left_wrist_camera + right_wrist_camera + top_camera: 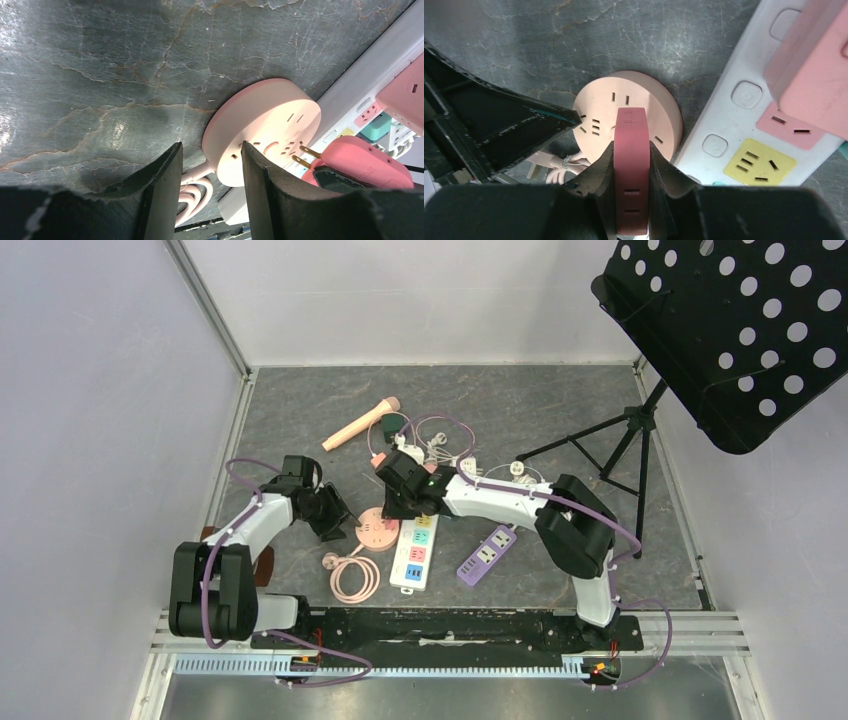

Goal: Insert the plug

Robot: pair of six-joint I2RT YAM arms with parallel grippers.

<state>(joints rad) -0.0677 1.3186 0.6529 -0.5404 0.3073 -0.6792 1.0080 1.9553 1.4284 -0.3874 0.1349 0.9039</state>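
Note:
A round pink socket hub (377, 529) lies on the table mid-left; it shows in the left wrist view (265, 122) and right wrist view (596, 107). My right gripper (400, 502) is shut on a red-pink plug adapter (630, 165), holding it just above the hub's face. Its two brass prongs (306, 156) point at the hub and hover just off its surface. My left gripper (211, 170) is open; one finger (262, 185) rests at the hub's left rim, the other (160, 185) stands off it over the table.
A white power strip (416, 552) with coloured sockets lies right of the hub, a purple strip (487, 554) further right. The hub's coiled pink cable (354, 578) lies in front. A pink microphone (360, 424), tangled cables and a music stand (640, 430) stand behind.

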